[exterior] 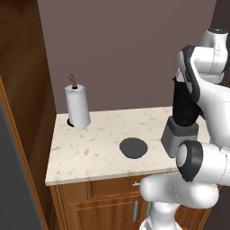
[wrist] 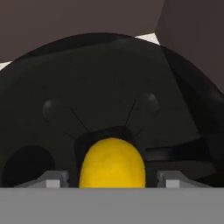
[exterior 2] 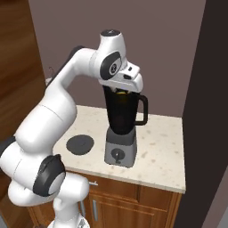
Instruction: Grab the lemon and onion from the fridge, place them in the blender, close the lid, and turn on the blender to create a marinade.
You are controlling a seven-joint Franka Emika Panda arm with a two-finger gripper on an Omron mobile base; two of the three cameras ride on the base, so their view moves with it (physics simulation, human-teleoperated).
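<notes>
The blender (exterior 2: 120, 118), a black tapered jar on a grey base, stands on the counter, partly behind my arm in the left base view (exterior: 182, 114). My gripper (exterior 2: 122, 91) hangs right over the jar's open mouth. In the hand view the yellow lemon (wrist: 112, 164) sits between my fingertips (wrist: 53, 179) with a small gap on each side, so the gripper (wrist: 112, 180) is open. The dark jar's inside lies below the lemon. The round dark grey lid (exterior: 133, 147) lies flat on the counter left of the blender (exterior 2: 80, 144). The onion is out of view.
A white paper-towel roll (exterior: 77, 108) stands at the counter's (exterior: 85, 155) back left corner. A wooden cabinet (exterior: 27, 81) rises on the left, with a dark grey slab (exterior: 9, 179) in front of it. A dark wall (exterior 2: 209, 89) bounds the right side.
</notes>
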